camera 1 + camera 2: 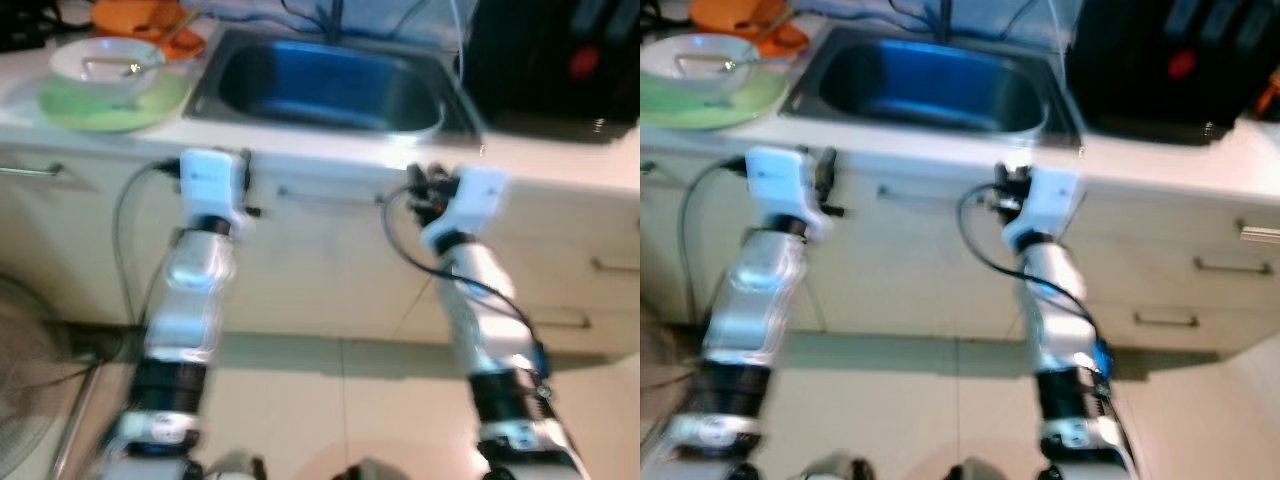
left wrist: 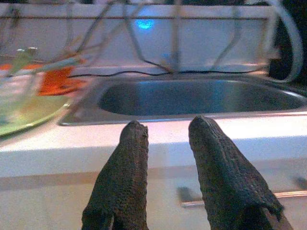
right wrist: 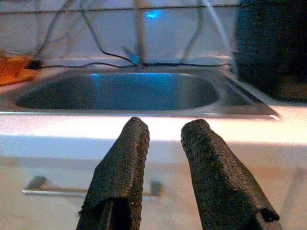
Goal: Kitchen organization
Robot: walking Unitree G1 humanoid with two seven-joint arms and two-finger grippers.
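Observation:
A steel sink [image 1: 330, 90] is set into the white counter [image 1: 560, 160] straight ahead. Left of it a white bowl [image 1: 105, 60] with a spoon sits on a green plate [image 1: 115, 108], and an orange cloth [image 1: 150, 18] lies behind them. Both arms reach forward to the counter's front edge. My left gripper [image 2: 168, 127] is open, level with the counter edge before the sink's left half, with nothing between its fingers. My right gripper [image 3: 165, 125] is open too, before the sink's right half, and holds nothing.
A black appliance [image 1: 560, 60] with a red spot stands on the counter right of the sink. Cables hang along the wall behind. Cream cabinet fronts with a metal drawer handle [image 3: 72, 191] lie below. A fan grille [image 1: 25, 380] stands low on the left above the tiled floor.

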